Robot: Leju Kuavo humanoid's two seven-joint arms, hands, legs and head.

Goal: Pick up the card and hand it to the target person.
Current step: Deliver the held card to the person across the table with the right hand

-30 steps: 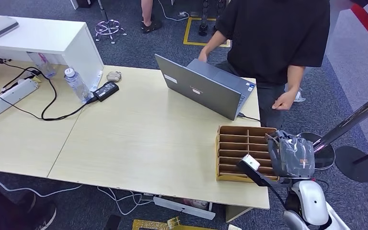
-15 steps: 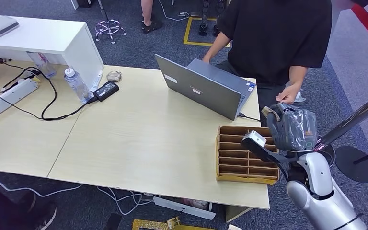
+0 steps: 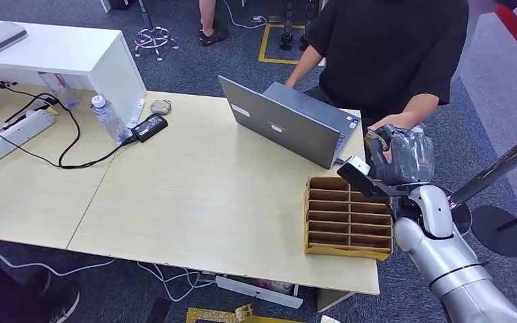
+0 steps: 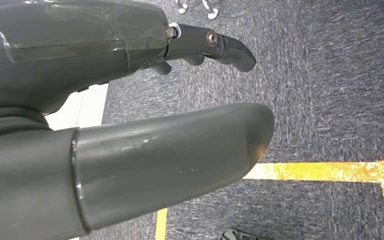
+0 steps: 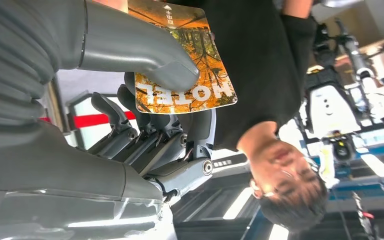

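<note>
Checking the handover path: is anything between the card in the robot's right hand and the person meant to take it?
Nothing visible. The right hand holds the card pinched under its thumb, raised beside the laptop, right at the person's hand.

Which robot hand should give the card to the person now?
The right hand. In the right wrist view its thumb and fingers already pinch the orange card, and it is raised close to the person's hand. The left hand hangs over the carpet, holding nothing.
</note>
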